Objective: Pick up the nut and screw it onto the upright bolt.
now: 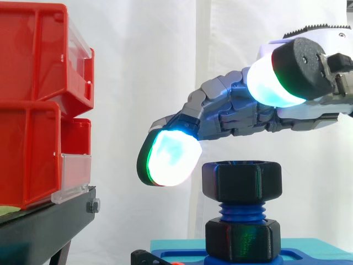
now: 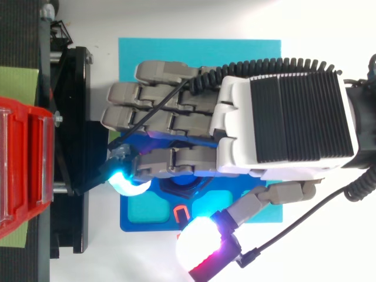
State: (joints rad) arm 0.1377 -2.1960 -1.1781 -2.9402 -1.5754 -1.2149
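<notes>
text: none readable | labels, numbers: none (red bins [image 1: 33, 110] included)

Count: 2 red bins, top bin [image 1: 33, 55] on bottom bin [image 1: 27, 154]; 2 black nuts, upper nut [image 1: 241, 180], lower nut [image 1: 242, 238]; 1 blue bolt [image 1: 241, 211]; 1 hand [image 1: 237, 110].

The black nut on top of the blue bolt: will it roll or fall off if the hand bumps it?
The black nut probably won't roll: its sides look flat, and it sits level on the blue bolt. It looks stiff and likely light, like printed plastic. A sideways bump from the hand might tilt it; how deep it's threaded is hidden.
</notes>
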